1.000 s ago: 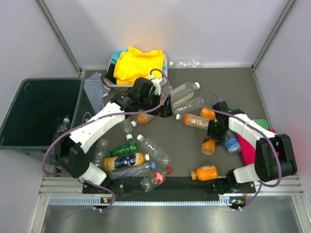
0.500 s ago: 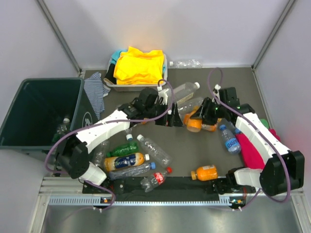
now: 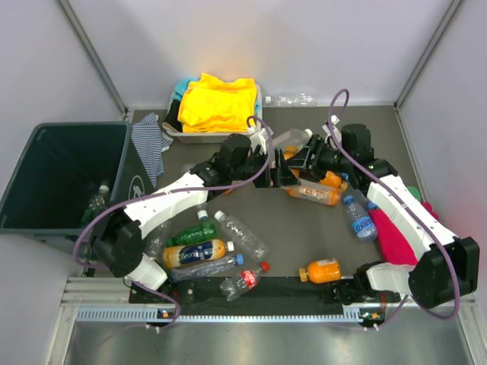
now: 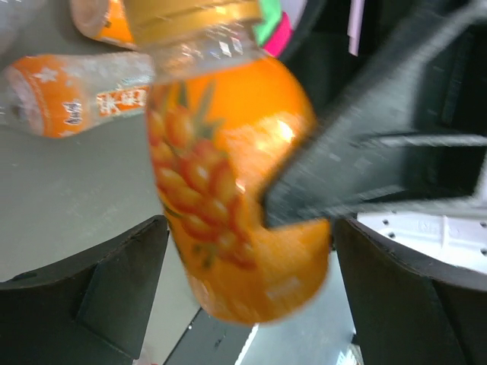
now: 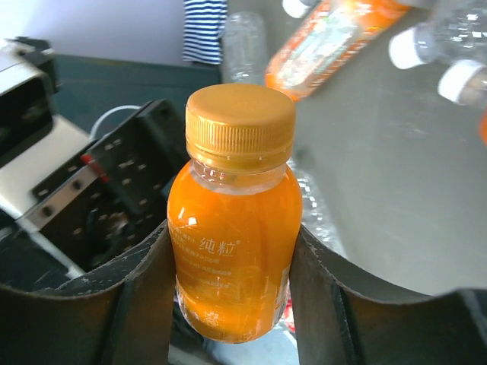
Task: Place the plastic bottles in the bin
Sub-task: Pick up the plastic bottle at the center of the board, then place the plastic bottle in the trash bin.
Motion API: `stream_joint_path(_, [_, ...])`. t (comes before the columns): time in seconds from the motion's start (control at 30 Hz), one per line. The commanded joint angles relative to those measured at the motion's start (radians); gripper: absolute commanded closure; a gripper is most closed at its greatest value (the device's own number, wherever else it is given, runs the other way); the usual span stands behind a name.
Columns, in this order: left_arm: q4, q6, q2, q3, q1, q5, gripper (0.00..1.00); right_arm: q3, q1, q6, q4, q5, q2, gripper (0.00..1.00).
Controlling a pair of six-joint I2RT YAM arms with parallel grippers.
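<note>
The right claw [image 5: 228, 293] pinches the orange bottle [image 5: 232, 243] above the tabletop's far middle. The left claw [image 4: 251, 285], spread, straddles it, with the bottle's long axis across the jaws. The bin [image 3: 61, 160] sits off the left edge.

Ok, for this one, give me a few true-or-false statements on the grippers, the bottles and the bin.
1. The right gripper holds an orange bottle with a gold cap. True.
2. The left gripper is clamped on that bottle. False: it is open, its fingers either side of the bottle with gaps.
3. The bin holds nothing. False: a clear bottle lies inside.
4. Yellow cloth lies in the white tray. True.
5. A red-capped bottle lies outside the bin. True.
</note>
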Motion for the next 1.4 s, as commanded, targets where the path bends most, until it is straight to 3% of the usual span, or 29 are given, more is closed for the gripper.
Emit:
stream_joint_path(0.0, [-0.002,0.019,0.006,0.066,0.001,-0.093,0.1,0.048,0.014,0.05,0.094,-0.061,-0.025,0.73])
stream_joint_path(0.1, [-0.024,0.032,0.012,0.075,0.001,-0.11,0.28,0.052,0.012,0.047,0.079,-0.065,-0.025,0.69])
stream_joint_path(0.13, [-0.038,0.035,0.006,0.075,0.001,-0.121,0.42,0.055,0.014,0.041,0.07,-0.059,-0.024,0.61])
stream_joint_path(0.17, [-0.047,0.047,0.001,0.079,0.003,-0.135,0.47,0.057,0.014,0.032,0.048,-0.048,-0.022,0.54])
stream_joint_path(0.2, [-0.062,0.055,-0.011,0.082,0.003,-0.152,0.51,0.063,0.014,0.029,0.035,-0.044,-0.02,0.43])
stream_joint_path(0.23, [-0.09,0.073,-0.019,0.083,0.003,-0.169,0.58,0.068,0.014,0.024,0.018,-0.033,-0.017,0.17])
stream_joint_path(0.3, [-0.131,0.09,-0.034,0.097,0.006,-0.224,0.6,0.085,0.012,0.013,-0.034,-0.001,-0.013,0.01])
stream_joint_path(0.5, [-0.465,0.197,-0.095,0.229,0.061,-0.452,0.62,0.094,-0.041,0.019,-0.079,0.03,-0.036,0.01])
stream_joint_path(0.7, [-0.72,0.335,-0.157,0.417,0.308,-0.603,0.62,0.129,-0.092,-0.093,-0.214,0.103,-0.062,0.01])
stream_joint_path(0.83, [-0.81,0.462,-0.194,0.52,0.456,-0.734,0.6,0.12,-0.098,-0.117,-0.252,0.116,-0.066,0.01])
stream_joint_path(0.93, [-0.873,0.518,-0.208,0.626,0.495,-0.895,0.58,0.109,-0.103,-0.12,-0.257,0.123,-0.07,0.01])
stream_joint_path(1.13, [-0.915,0.562,-0.251,0.717,0.576,-1.083,0.54,0.118,-0.104,-0.14,-0.285,0.148,-0.068,0.01])
stream_joint_path(1.27, [-0.947,0.529,-0.28,0.685,0.636,-1.218,0.5,0.132,-0.106,-0.166,-0.331,0.195,-0.057,0.01])
stream_joint_path(1.37, [-0.926,0.483,-0.349,0.573,0.65,-1.25,0.48,0.131,-0.104,-0.188,-0.364,0.24,-0.05,0.01])
